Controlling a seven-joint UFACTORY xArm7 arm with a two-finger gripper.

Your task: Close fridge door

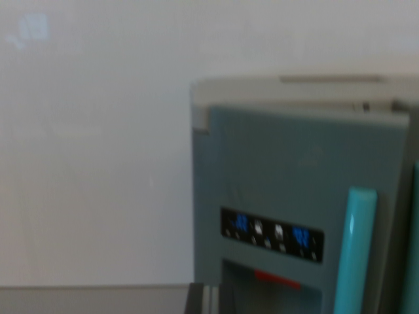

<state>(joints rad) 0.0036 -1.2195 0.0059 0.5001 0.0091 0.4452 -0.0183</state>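
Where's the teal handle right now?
In the wrist view's lower right, the teal handle stands upright on the fridge door, just right of the control panel.

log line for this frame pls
view: wrist, blurred | fridge at wrist view's right, against wall | door handle teal, upright | panel lit | hand: fingertips at bottom edge | door state: cannot tell

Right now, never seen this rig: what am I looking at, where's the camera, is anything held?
This single picture comes from a camera on the wrist of a robot arm. It faces a small grey fridge against a pale wall. On the door are a dark control panel with blue lit symbols, a dispenser recess with a red strip, and a teal handle toward the wrist view's right. The image is blurred. The gripper's fingertips are in view at the bottom edge, and they hold nothing.
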